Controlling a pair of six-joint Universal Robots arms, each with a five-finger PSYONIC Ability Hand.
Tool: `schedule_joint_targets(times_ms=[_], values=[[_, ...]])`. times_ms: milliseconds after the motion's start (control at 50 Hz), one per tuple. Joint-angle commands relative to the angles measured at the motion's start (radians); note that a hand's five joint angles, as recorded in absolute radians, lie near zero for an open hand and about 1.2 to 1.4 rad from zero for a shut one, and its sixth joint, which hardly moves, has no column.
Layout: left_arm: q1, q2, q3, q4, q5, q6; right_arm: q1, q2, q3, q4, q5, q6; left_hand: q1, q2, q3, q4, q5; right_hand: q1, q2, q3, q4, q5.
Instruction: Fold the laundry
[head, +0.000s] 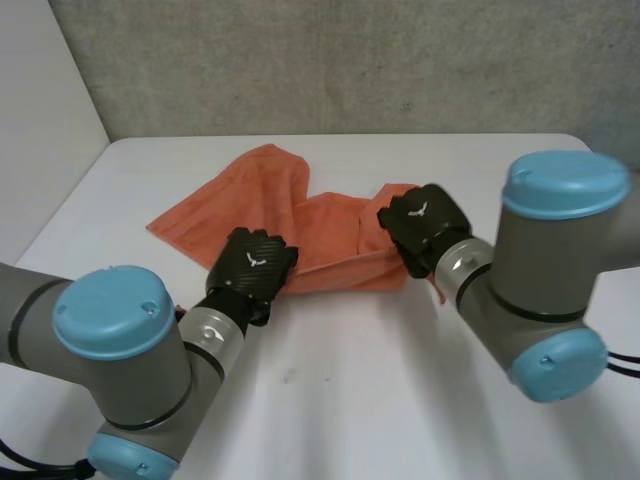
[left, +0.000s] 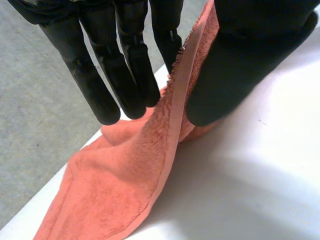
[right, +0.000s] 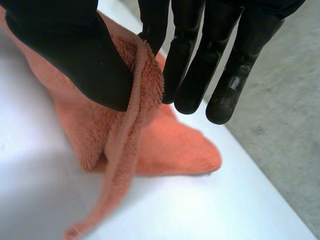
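Observation:
An orange towel (head: 300, 225) lies rumpled across the middle of the white table (head: 400, 400). My left hand (head: 252, 265) is at its near left edge. In the left wrist view the towel's hem (left: 175, 130) rises between the thumb (left: 240, 65) and the straight fingers (left: 125, 75), pinched and lifted off the table. My right hand (head: 425, 225) is at the towel's near right corner. There the thumb (right: 75, 50) presses a fold of the towel (right: 145, 85) against the fingers (right: 195, 65), and the cloth hangs down from that grip to the table.
The table's far edge runs just behind the towel, with a grey carpeted wall (head: 350, 60) beyond it. A pale wall (head: 40, 120) stands at the left. Bare table spreads in front of the towel, between my two arms.

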Motion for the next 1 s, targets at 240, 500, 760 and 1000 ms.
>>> schedule_joint_targets(times_ms=[240,500,760,1000], values=[[0.070,0.024,0.009,-0.012,-0.002,-0.264,-0.008,-0.206,-0.060,0.013,-0.084,0.151,-0.800,-0.818,-0.818,-0.818,-0.818,0.415,0.226,0.213,0.206,0.236],[0.088,0.015,0.016,-0.005,-0.017,-0.452,-0.003,-0.275,-0.146,0.081,-0.079,0.158,-0.758,-0.777,-0.777,-0.777,-0.777,0.415,0.226,0.213,0.206,0.236],[0.103,-0.115,0.116,0.004,-0.063,-0.455,-0.003,-0.419,-0.146,0.121,-0.084,0.178,-0.553,-0.571,-0.572,-0.571,-0.571,0.415,0.226,0.213,0.206,0.236],[0.102,-0.204,0.182,0.005,-0.066,-0.458,-0.013,-0.510,-0.148,0.130,-0.082,0.178,-0.251,-0.270,-0.270,-0.269,-0.269,0.415,0.226,0.213,0.206,0.236]])
